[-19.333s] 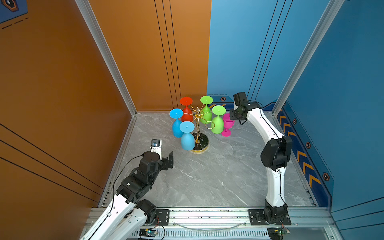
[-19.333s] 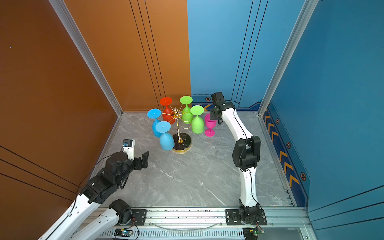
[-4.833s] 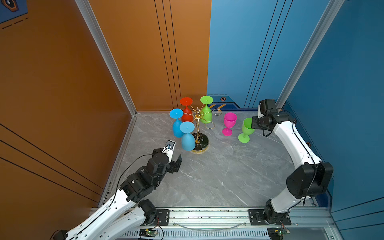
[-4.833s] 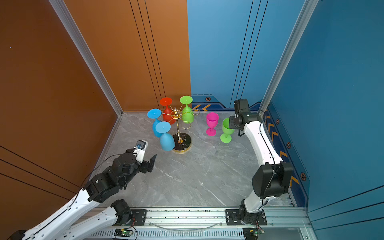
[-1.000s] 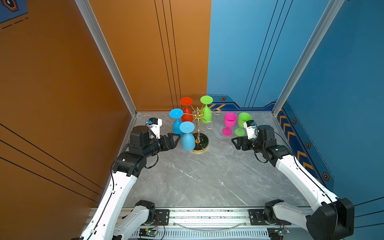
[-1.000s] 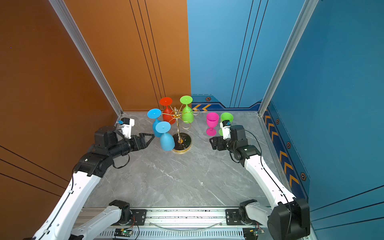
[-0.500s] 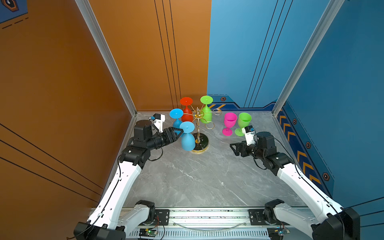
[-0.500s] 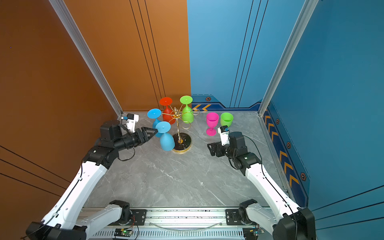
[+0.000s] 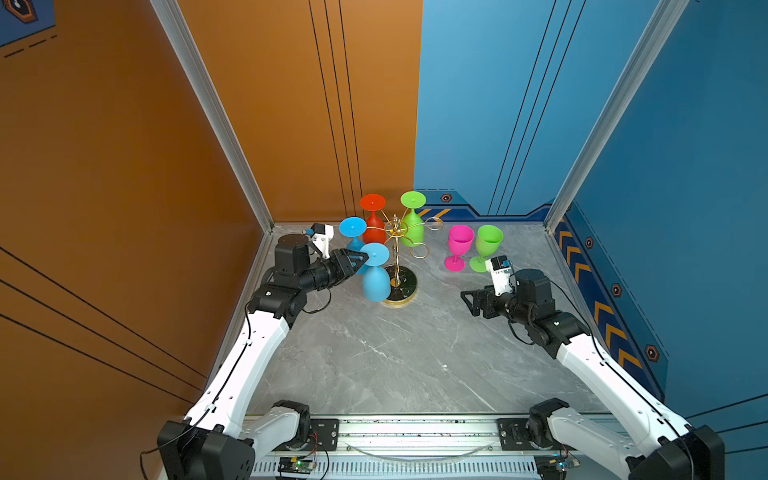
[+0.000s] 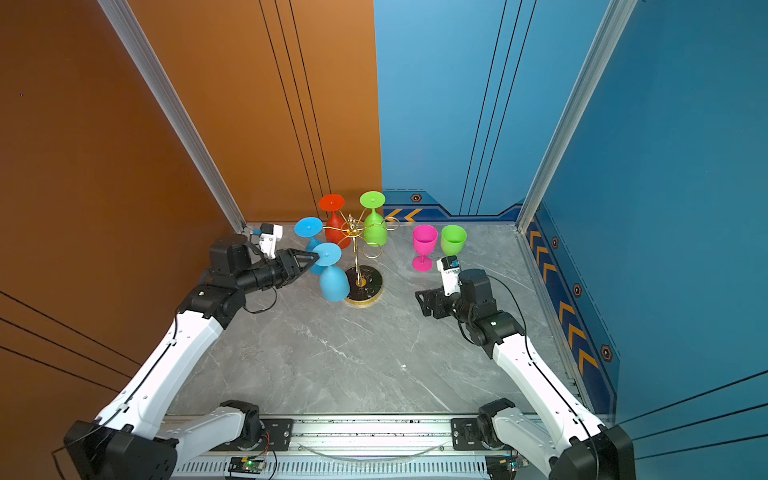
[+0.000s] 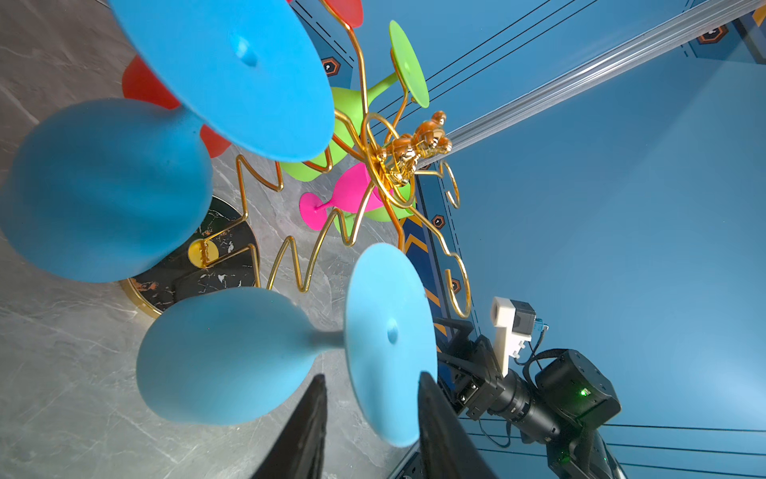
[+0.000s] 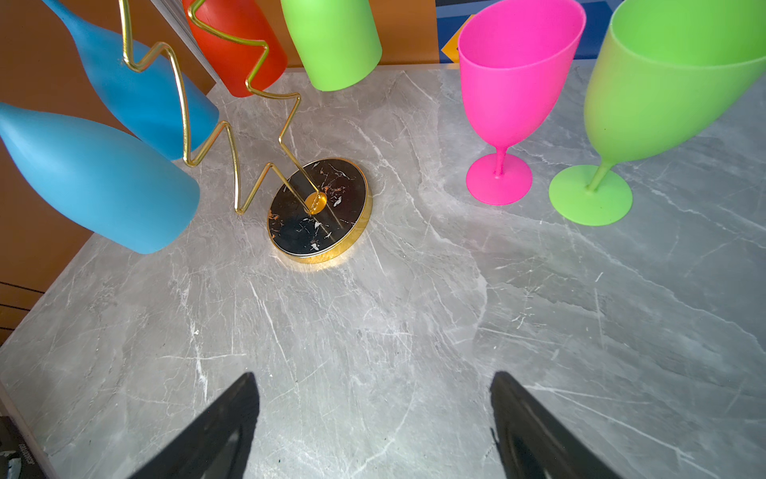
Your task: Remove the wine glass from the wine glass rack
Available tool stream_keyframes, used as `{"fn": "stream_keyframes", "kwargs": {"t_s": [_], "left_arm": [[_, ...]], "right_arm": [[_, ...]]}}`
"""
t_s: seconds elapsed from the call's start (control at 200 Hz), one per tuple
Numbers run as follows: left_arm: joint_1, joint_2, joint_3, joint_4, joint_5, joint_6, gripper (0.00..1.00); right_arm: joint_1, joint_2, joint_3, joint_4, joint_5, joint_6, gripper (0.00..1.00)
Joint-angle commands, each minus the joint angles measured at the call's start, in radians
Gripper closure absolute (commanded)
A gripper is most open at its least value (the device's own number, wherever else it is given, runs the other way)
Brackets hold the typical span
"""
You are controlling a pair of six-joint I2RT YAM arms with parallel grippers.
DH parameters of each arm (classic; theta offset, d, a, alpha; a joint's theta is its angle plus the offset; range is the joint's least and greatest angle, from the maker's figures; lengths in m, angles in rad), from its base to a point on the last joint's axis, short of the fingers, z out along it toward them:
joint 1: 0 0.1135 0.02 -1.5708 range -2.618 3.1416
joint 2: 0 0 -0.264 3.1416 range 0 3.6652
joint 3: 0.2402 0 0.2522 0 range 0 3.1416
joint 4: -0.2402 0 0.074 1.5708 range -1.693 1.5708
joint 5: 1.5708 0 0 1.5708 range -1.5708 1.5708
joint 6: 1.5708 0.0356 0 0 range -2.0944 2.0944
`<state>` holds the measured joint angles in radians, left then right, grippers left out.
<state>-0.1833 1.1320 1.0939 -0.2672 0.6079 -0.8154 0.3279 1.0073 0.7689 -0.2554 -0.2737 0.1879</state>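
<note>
A: Whereabouts of the wine glass rack (image 9: 409,279)?

B: Standing upright on the grey surface (image 9: 395,353), toward the back, left of centre. Hung with four inverted glasses: near blue wine glass (image 9: 376,284), far blue glass (image 9: 352,227), red glass (image 9: 372,202), hanging green glass (image 9: 412,233).

A: And the one being reached for?

B: Near blue wine glass, bowl down on the rack's front loop, on the left arm's (image 9: 291,282) side. Not off yet.

A: Left jaws?

B: Partly closed, with fingers (image 11: 306,423) set either side of that glass's round foot, as seen from the left wrist. Not pressing on it yet, still closing.

A: Right jaws?

B: Spread wide, holding nothing, hovering over bare surface to the right of the rack. Just in front of the pink glass (image 9: 460,239) and standing green glass (image 9: 489,240), both upright and side by side.
</note>
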Motion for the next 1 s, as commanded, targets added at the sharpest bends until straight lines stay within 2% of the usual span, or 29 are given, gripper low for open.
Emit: {"fn": "stream_keyframes", "kwargs": {"t_s": [0.0,0.546,0.996], "left_arm": [[0.008,0.004,-0.006,0.036,0.026,-0.017,0.67],[0.008,0.011,-0.006,0.046,0.021,-0.031,0.91],[0.010,-0.018,-0.023,0.069,0.037,-0.066,0.99]], "right_arm": [[0.007,-0.025,-0.017,0.023,0.027,0.016,0.12],[0.010,-0.080,-0.040,0.016,0.039,0.027,0.12],[0.014,-0.102,-0.036,0.004,0.040,0.032,0.12]]}}
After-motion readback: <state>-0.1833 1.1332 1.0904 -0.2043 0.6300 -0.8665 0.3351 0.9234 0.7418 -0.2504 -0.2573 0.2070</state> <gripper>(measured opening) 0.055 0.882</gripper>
